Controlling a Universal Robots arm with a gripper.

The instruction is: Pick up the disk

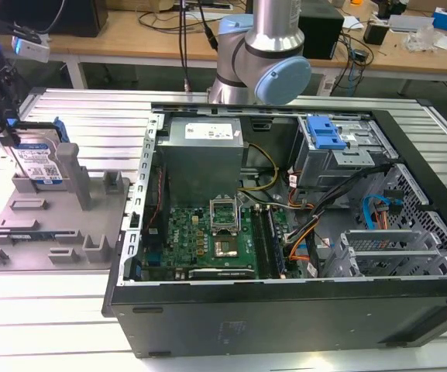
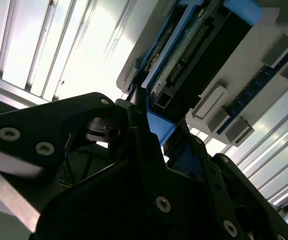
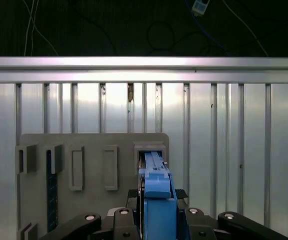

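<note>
The disk (image 1: pixel 37 161) is standing on edge in the grey holder (image 1: pixel 53 225), at the exterior view's left. The gripper (image 3: pixel 156 202) is clamping its blue side rails (image 3: pixel 157 187). Judged rigid, fairly heavy, shock-sensitive; the rails suit gripping best.

The claw (image 3: pixel 156 220) grips the disk (image 3: pixel 156 192) upright over the grey holder (image 3: pixel 91 170).

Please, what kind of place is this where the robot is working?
Probably a robotics lab or computer-assembly workshop. An open computer case lies on a ribbed metal table, a grey holder keeps the disk upright, and wooden benches with cables stand behind.
</note>
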